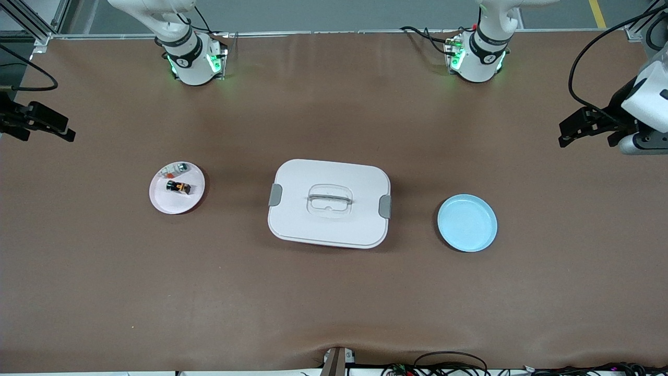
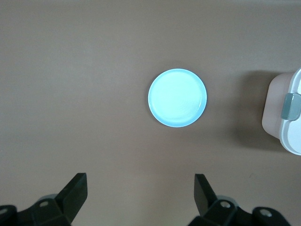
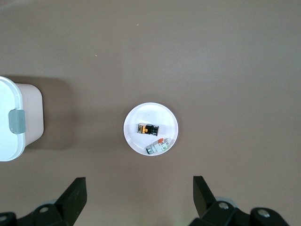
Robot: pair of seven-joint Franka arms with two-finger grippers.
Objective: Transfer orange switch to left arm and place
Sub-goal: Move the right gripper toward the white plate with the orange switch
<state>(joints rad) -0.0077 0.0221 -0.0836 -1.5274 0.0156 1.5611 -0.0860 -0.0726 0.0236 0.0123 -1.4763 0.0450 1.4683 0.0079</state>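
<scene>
- My right gripper (image 3: 139, 197) hangs high over the right arm's end of the bench, its fingers spread wide with nothing between them
- Looking down from it, I see the pink plate (image 3: 141, 143) on the brown bench (image 1: 334, 303), well apart from my fingertips
- The orange switch (image 3: 147, 129) lies on its side near the middle of that plate, black with an orange band
- Beside it on the same plate, toward the rim, lies a small white-and-green piece (image 3: 157, 147) with a red bit; the two look just apart
- In the front view the switch lies nearer to the camera than that piece, and the plate sits toward the right arm's end of the bench
- The box (image 1: 329, 202) stands at the middle of the bench, lid on, grey latches at both ends, between the pink plate and the blue plate (image 1: 467, 223)
- My left gripper (image 2: 141, 197) hangs high over the left arm's end of the bench, fingers just as wide apart and holding nothing
- Under it the blue plate lies bare, with a corner of the box at the edge of my left wrist view
</scene>
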